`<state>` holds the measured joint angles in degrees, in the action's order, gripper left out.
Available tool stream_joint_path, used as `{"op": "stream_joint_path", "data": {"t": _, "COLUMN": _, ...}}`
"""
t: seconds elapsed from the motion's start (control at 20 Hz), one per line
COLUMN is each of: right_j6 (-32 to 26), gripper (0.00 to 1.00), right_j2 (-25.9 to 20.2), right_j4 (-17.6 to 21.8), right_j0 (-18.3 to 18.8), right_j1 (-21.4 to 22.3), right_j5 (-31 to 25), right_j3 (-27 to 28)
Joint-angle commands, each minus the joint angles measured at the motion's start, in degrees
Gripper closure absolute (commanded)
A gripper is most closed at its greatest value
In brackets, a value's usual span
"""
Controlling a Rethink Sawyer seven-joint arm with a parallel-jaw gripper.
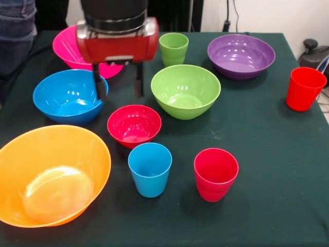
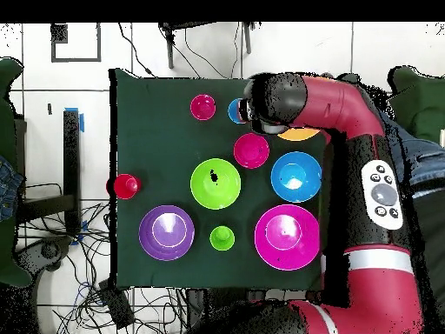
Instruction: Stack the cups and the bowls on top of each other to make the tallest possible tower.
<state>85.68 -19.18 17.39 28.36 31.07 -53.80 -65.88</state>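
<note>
Nothing is stacked yet: all six bowls (image 1: 185,91) and four cups (image 1: 150,169) sit singly across the table (image 1: 267,154), while the gripper (image 1: 119,85) hovers near the blue cup, its jaws open and empty.

Setting: robotics lab.
Table (image 1: 267,154): dark green cloth cover.
Floor (image 2: 52,87): pale tiles, taped markings.
Cables (image 2: 78,248): loose tangles beside the table.
Robot arm (image 2: 348,104): red and black, pedestal-mounted.
</note>
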Motion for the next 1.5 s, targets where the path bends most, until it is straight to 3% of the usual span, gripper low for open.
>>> {"op": "stream_joint_path", "data": {"t": 0.05, "right_j6": -25.5, "gripper": 0.00, "right_j2": -5.6, "right_j4": 7.8, "right_j0": 1.3, "right_j1": -4.3, "right_j5": -9.4, "right_j3": 7.2}}
{"op": "stream_joint_path", "data": {"t": 0.35, "right_j6": -30.5, "gripper": 0.00, "right_j2": -6.8, "right_j4": 9.6, "right_j0": 1.1, "right_j1": -4.4, "right_j5": -12.4, "right_j3": 11.5}}
{"op": "stream_joint_path", "data": {"t": 0.9, "right_j6": -32.9, "gripper": 0.00, "right_j2": -8.1, "right_j4": 8.7, "right_j0": 1.4, "right_j1": -2.2, "right_j5": -12.4, "right_j3": 12.1}}
{"op": "stream_joint_path", "data": {"t": 1.15, "right_j6": -35.3, "gripper": 0.00, "right_j2": -10.2, "right_j4": 7.9, "right_j0": 2.6, "right_j1": -3.0, "right_j5": -10.0, "right_j3": 11.1}}
{"op": "stream_joint_path", "data": {"t": 1.5, "right_j6": -38.4, "gripper": 0.00, "right_j2": -12.3, "right_j4": 9.8, "right_j0": 3.6, "right_j1": -6.5, "right_j5": -7.6, "right_j3": 11.5}}
